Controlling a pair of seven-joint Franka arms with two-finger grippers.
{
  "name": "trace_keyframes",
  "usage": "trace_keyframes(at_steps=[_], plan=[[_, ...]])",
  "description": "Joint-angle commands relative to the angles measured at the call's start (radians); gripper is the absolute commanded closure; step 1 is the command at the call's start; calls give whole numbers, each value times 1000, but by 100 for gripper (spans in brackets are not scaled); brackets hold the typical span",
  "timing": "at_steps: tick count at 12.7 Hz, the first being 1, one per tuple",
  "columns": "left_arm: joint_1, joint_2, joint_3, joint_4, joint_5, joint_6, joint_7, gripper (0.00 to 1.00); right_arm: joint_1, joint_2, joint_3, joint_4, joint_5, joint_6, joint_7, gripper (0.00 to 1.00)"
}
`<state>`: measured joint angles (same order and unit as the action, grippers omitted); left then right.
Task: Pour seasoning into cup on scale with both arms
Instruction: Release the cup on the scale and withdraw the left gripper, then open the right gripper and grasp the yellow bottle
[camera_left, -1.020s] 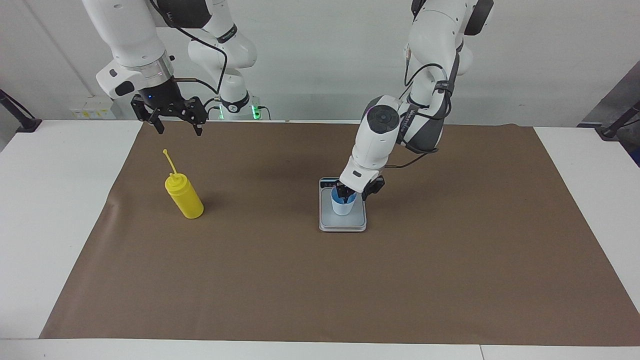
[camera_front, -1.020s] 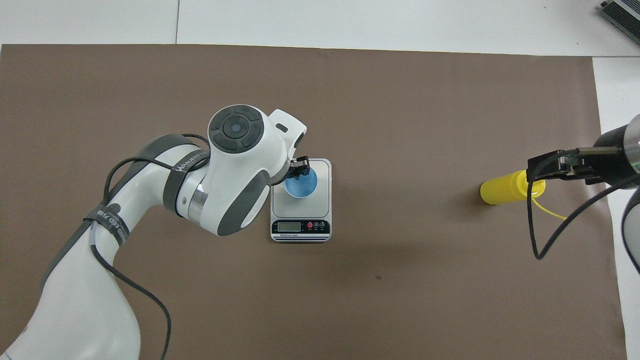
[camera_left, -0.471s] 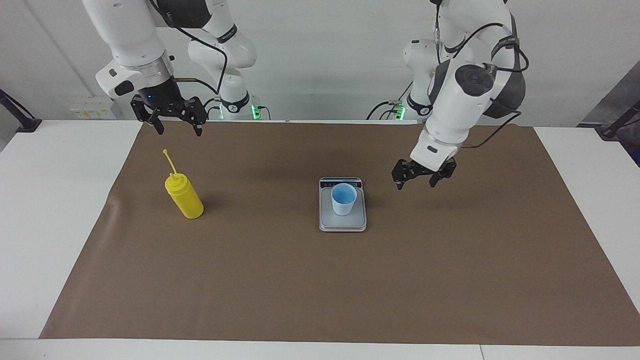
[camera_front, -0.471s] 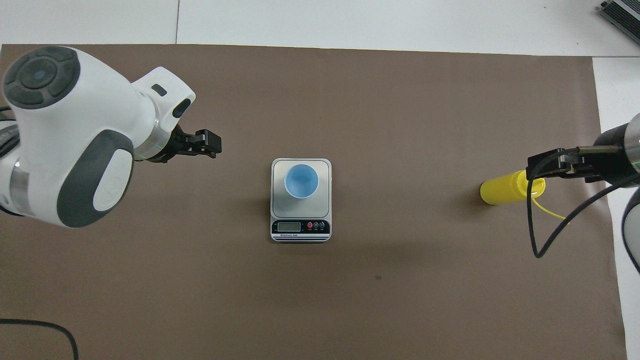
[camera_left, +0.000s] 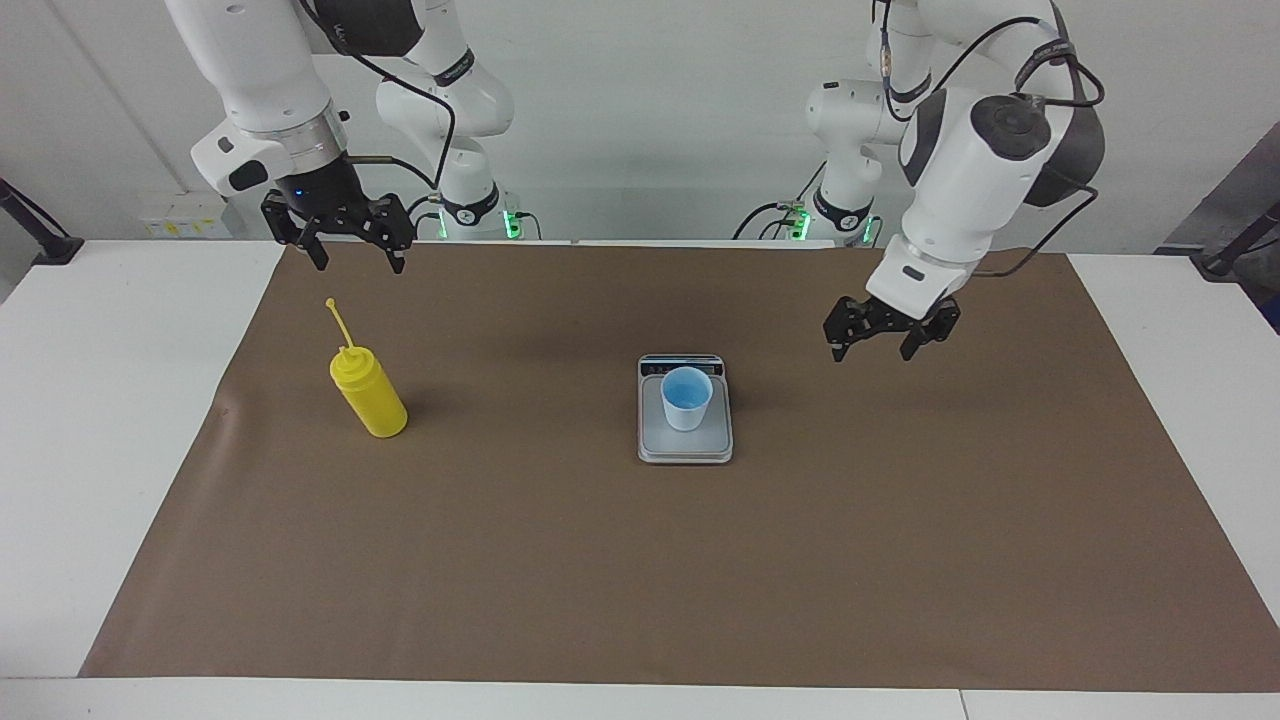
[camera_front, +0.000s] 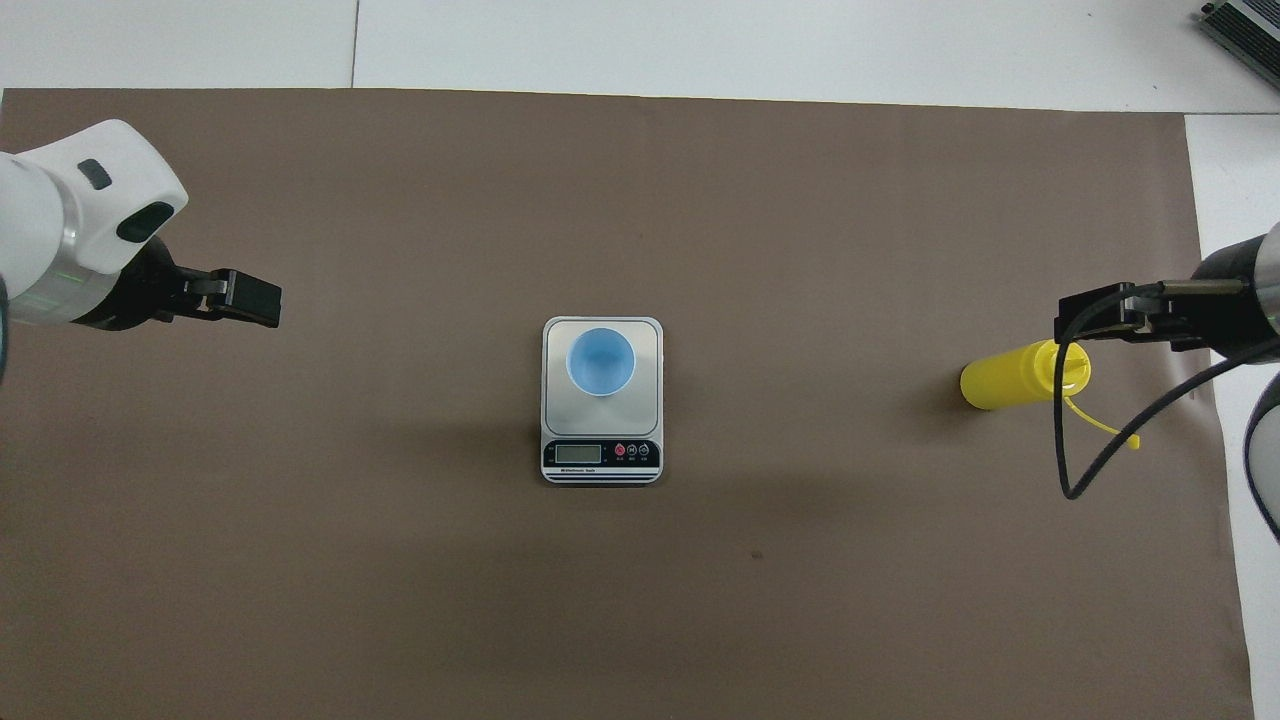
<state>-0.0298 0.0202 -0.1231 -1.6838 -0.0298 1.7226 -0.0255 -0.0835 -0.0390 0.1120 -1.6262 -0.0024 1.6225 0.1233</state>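
Now you are holding the spread right gripper (camera_left: 350, 247) above the upright seasoning (camera_left: 370, 394); the left gripper (camera_left: 890, 337) is waiting, spread too.

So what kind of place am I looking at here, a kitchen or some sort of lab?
Most likely a robotics lab, not a kitchen. Two white robot arms, each ending in a black pincer, left pincer and right pincer, hang over a bare white table covered by a brown paper sheet, against a plain white wall.
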Motion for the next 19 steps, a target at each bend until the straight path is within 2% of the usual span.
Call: trace_keyframes(at_steps=[1, 3, 4, 6, 9, 12, 14, 17, 19], plan=[[14, -26, -7, 27, 56, -79, 36, 0, -60, -21, 6, -64, 25, 42, 89, 0], [17, -26, -1, 65, 59, -123, 41, 0, -77, -16, 6, -79, 32, 43, 224, 0], [24, -29, 3, 73, 54, -138, 41, 0, -94, -12, 5, -87, 68, 48, 278, 0], [47, -22, 3, 151, 47, -187, 42, 0, -177, 17, 5, -104, 168, 92, 341, 0], [54, 13, -3, 164, 53, -187, 42, 0, -249, 111, 5, -95, 186, 97, 381, 0], [57, 84, -6, 256, 50, -227, 44, 0, -307, 233, 3, -55, 254, 117, 401, 0], [56, 61, -1, 208, 57, -167, 73, 0, -312, 304, 3, -11, 265, 129, 490, 0], [48, 41, -1, 175, 57, -163, 67, 0, -329, 376, 3, 22, 323, 149, 597, 0], [53, -20, -1, 81, 56, -144, 62, 0, -334, 416, 3, 25, 338, 149, 625, 0]])
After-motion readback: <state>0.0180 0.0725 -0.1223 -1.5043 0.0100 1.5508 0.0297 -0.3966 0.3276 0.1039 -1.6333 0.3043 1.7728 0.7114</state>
